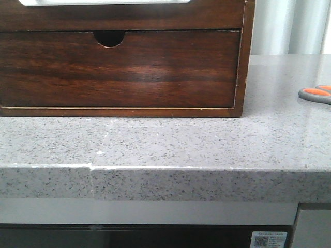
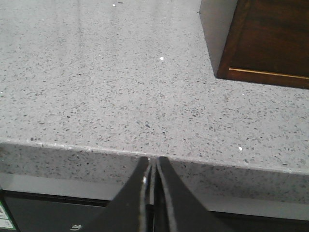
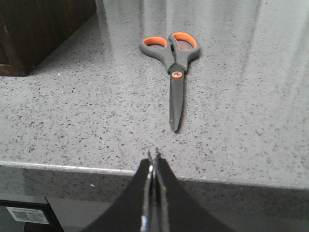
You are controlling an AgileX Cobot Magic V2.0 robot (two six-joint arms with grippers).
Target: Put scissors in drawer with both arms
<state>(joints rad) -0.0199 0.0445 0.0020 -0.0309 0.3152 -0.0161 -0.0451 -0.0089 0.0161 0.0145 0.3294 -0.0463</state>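
The scissors (image 3: 175,63) lie flat and closed on the grey speckled counter, with the orange-lined handle loops away from my right gripper and the blade tip towards it. In the front view only their handles (image 1: 315,94) show, at the right edge. My right gripper (image 3: 154,153) is shut and empty at the counter's front edge, a short way before the blade tip. My left gripper (image 2: 153,159) is shut and empty at the counter's front edge, left of the cabinet. The shallow drawer (image 1: 129,18) is closed, cut off at the top of the front view.
The dark wooden cabinet (image 1: 243,62) stands on the counter (image 1: 165,144); its taller lower drawer front (image 1: 119,72) has a half-round notch. The cabinet's corner also shows in the left wrist view (image 2: 270,38) and the right wrist view (image 3: 34,29).
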